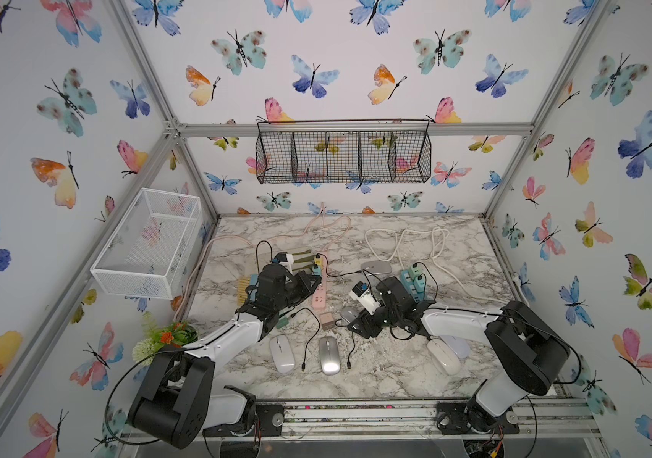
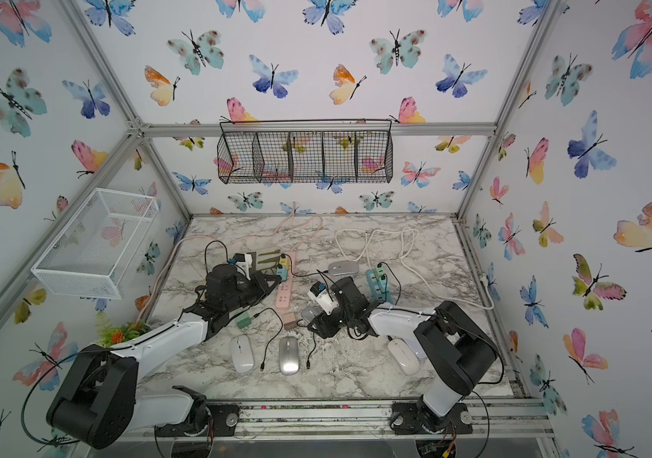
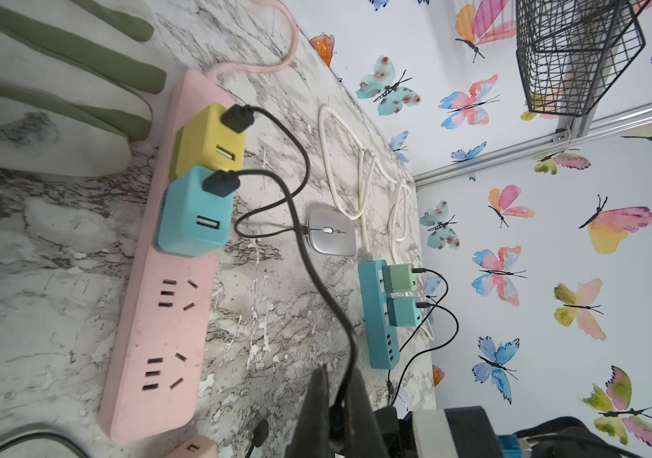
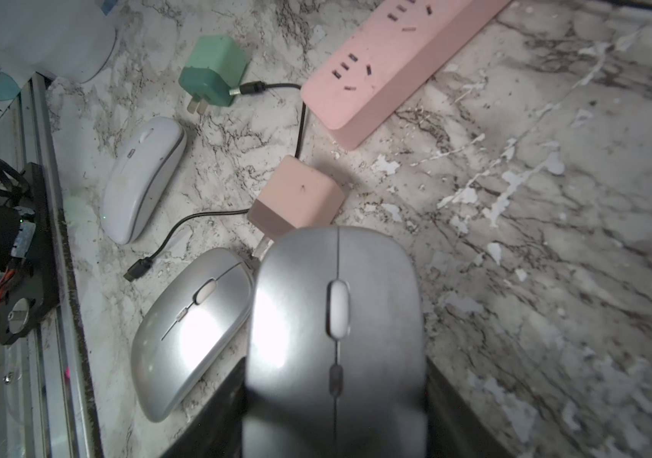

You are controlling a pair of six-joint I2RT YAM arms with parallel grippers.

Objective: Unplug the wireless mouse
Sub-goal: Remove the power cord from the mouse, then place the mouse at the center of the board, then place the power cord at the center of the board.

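Okay, left tool (image 3: pixel 336 376): jaws pinched fully shut on the black cable (image 3: pixel 330 297), which runs from the teal charger (image 3: pixel 193 214) plugged into the pink power strip (image 3: pixel 157 329). Can't tell where the cable ends past the fingers. A yellow charger (image 3: pixel 207 138) sits next slot along; its lead goes to a silver mouse (image 3: pixel 330 232) lying further back.

And right tool (image 4: pixel 334 365): jaws spread to mouse width, clamped on both sides of the grey mouse (image 4: pixel 336 309). Can't tell if it's lifted or resting. It's mid-counter, nose just beside a loose pink charger (image 4: pixel 296 198), with a second silver mouse (image 4: pixel 193 329) alongside, and a white mouse (image 4: pixel 141 178) and green charger (image 4: pixel 213 75) beyond. Its port end isn't visible.

Surface: marble-pattern counter (image 1: pixel 455 269), cables all over, blue power strip (image 3: pixel 377 313) near the right arm. Room: butterfly wallpaper, aluminium frame, black wire basket (image 1: pixel 344 154) on the back wall, white wire basket (image 1: pixel 149 242) on the left wall.
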